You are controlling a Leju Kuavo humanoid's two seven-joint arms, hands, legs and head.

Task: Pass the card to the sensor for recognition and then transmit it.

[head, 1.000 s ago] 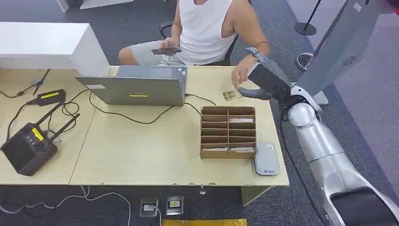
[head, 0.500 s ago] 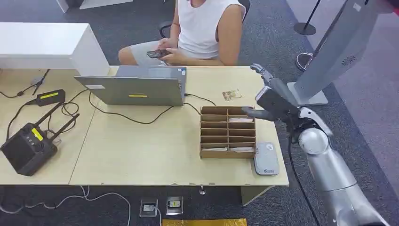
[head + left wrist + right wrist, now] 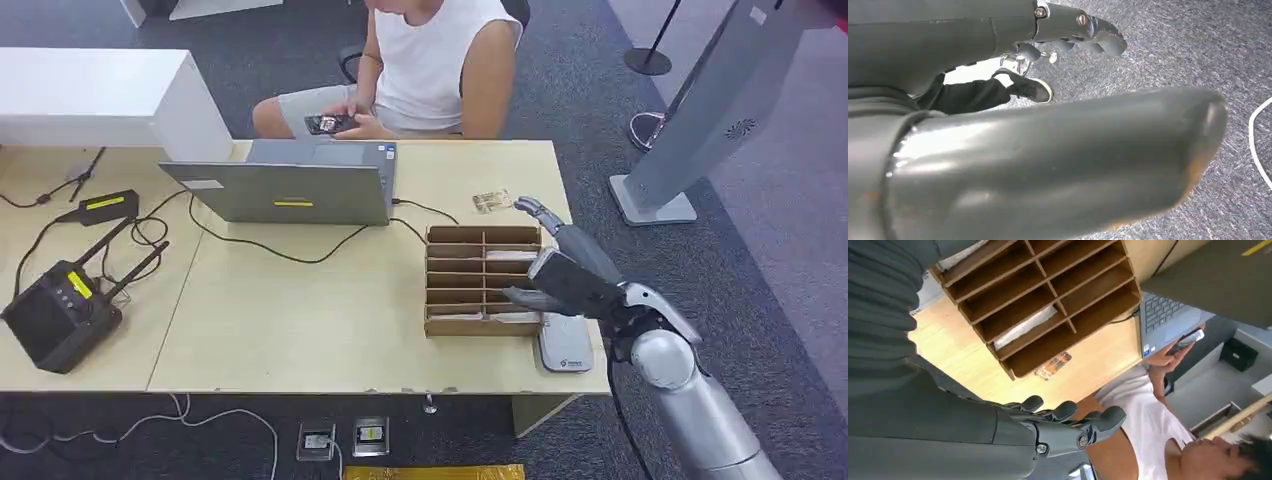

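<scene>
- The robot's right hand (image 3: 565, 275) hovers above the near right corner of the light wooden table (image 3: 300, 320), over the right edge of the cardboard sorting tray (image 3: 485, 280); its fingers are spread and straight, with nothing held between them (the right wrist view shows them extended with air beneath).
- The card (image 3: 492, 201) lies flat on the table beyond the tray, near the far edge and apart from the hand; it is close to the seated person (image 3: 430, 60), who looks at a phone (image 3: 325, 123).
- The grey sensor pad (image 3: 566, 340) sits just beside the tray's near right corner, partly under the hand in the head view.
- The left hand (image 3: 1073, 30) hangs over grey carpet; its fingers are open and extended, with the thumb apart from them.
- Judged from this layout, the card is not yet grasped; the next move is to keep drawing the hand back from the person's side toward the near right corner by the sensor pad, leaving the thin card on the flat tabletop; a flat card on wood may be hard to lift by its edge.
- A laptop (image 3: 290, 185) and cables (image 3: 300, 250) occupy the table's middle.
</scene>
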